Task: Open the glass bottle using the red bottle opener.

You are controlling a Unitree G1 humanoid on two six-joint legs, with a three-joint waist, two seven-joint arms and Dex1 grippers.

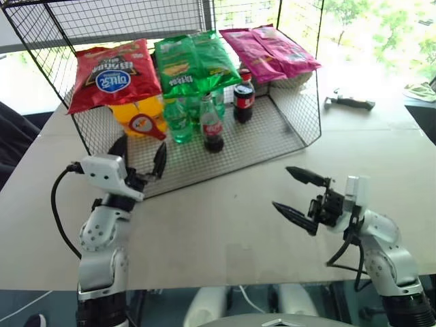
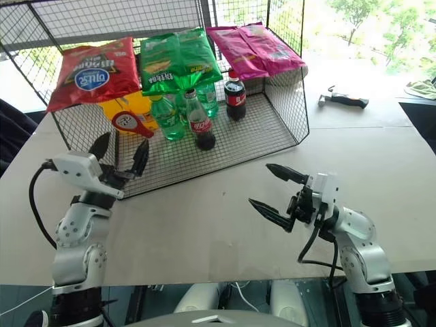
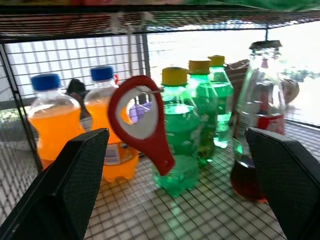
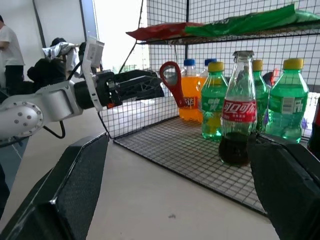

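The glass bottle [image 1: 212,127], slim, with dark drink and a red label, stands upright on the lower shelf of a wire rack [image 1: 286,122], among green bottles. The red bottle opener [image 1: 146,125] hangs in the rack's front left, before two orange bottles [image 3: 55,120]. My left gripper [image 1: 139,155] is open and empty just in front of the rack, its fingers pointing at the opener [image 3: 141,117] without touching it. My right gripper [image 1: 281,187] is open and empty over the table, right of the rack's front, pointing left toward the glass bottle [image 4: 237,115].
Chip bags, red [image 1: 112,73], green [image 1: 194,63] and pink [image 1: 272,51], lie on the rack's top shelf. A red-capped plastic cola bottle [image 1: 244,97] stands behind the glass one. A small tool [image 1: 349,102] lies on the table at the far right. People [image 4: 10,50] stand far off.
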